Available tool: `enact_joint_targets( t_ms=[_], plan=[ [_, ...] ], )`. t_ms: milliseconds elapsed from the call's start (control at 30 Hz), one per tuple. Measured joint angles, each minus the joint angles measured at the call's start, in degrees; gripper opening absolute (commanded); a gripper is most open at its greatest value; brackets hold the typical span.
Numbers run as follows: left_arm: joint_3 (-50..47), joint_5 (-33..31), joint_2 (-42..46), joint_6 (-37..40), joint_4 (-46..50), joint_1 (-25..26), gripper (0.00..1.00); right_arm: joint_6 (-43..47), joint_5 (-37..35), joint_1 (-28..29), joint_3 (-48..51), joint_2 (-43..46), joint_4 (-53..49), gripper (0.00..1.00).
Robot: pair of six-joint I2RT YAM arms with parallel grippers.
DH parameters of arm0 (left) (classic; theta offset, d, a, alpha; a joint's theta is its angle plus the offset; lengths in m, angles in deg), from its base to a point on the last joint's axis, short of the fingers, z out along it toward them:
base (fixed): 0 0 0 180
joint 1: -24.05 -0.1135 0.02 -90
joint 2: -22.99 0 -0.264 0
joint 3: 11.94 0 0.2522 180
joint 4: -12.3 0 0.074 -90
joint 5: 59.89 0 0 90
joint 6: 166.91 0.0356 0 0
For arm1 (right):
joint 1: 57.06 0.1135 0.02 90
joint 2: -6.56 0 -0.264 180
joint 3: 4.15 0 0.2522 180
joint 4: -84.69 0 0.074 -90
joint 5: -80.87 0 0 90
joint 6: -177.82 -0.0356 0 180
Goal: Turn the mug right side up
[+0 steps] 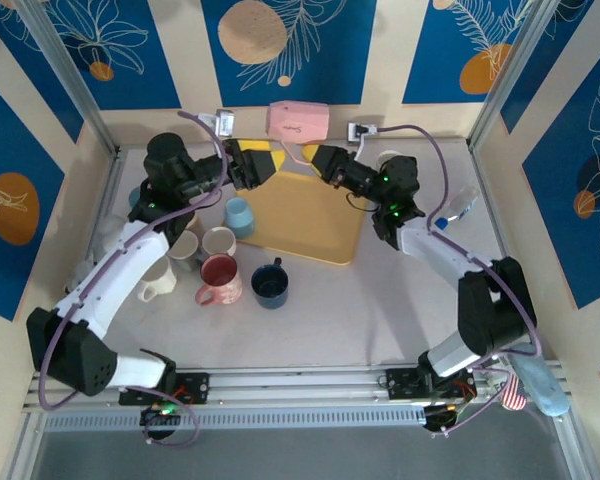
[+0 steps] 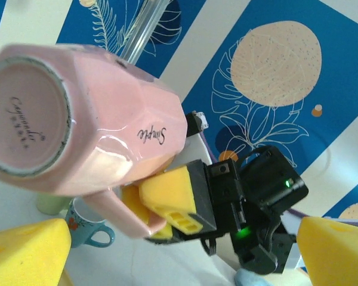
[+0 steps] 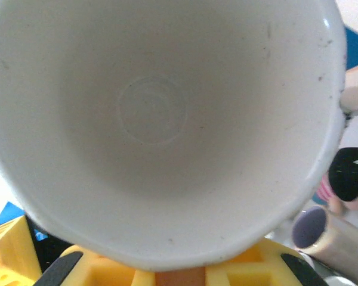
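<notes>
Mug: pink, aloft, lying on its side.
Right end effector: pinching the handle.
Left end effector: spread, just beside.

Around me stand walls of blue and cream panels, drawn with white leaves and tan or orange circles. Metal posts frame the corners. My table is pale grey, evenly lit.
</notes>
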Motion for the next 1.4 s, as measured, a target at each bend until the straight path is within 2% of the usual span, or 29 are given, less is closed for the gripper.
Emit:
enact_joint_targets(
  t_ms=[200,367,600,800,1033,1400],
  plan=[
    [-1.36,0.31,4.5,6.97,9.22,-2.14,0.97,12.83,-1.62,-3.21,1.46,11.63,-22.53,0.0],
    [0.61,-1.03,5.11,17.53,24.0,-2.32,0.98,26.99,-6.1,-4.57,-0.92,20.48,-46.56,0.0],
    [1.31,-4.26,5.75,28.06,36.98,-2.32,0.98,41.72,-18.69,-8.31,-4.02,28.41,-76.08,0.0],
    [0.31,-5.07,6.47,30.08,38.71,-2.32,0.98,45.2,-30.12,-12.96,-4.17,28.74,-93.53,0.0],
    [-1.2,-5.25,6.43,30.86,38.75,-2.32,0.99,46.23,-39.85,-16.85,-5.25,19.58,-102.64,0.0],
    [-2.27,-8.0,4.74,33.92,40.28,-2.32,0.99,50.49,-47.82,-18.53,-5.53,10.4,-99.21,0.0]
  ],
)
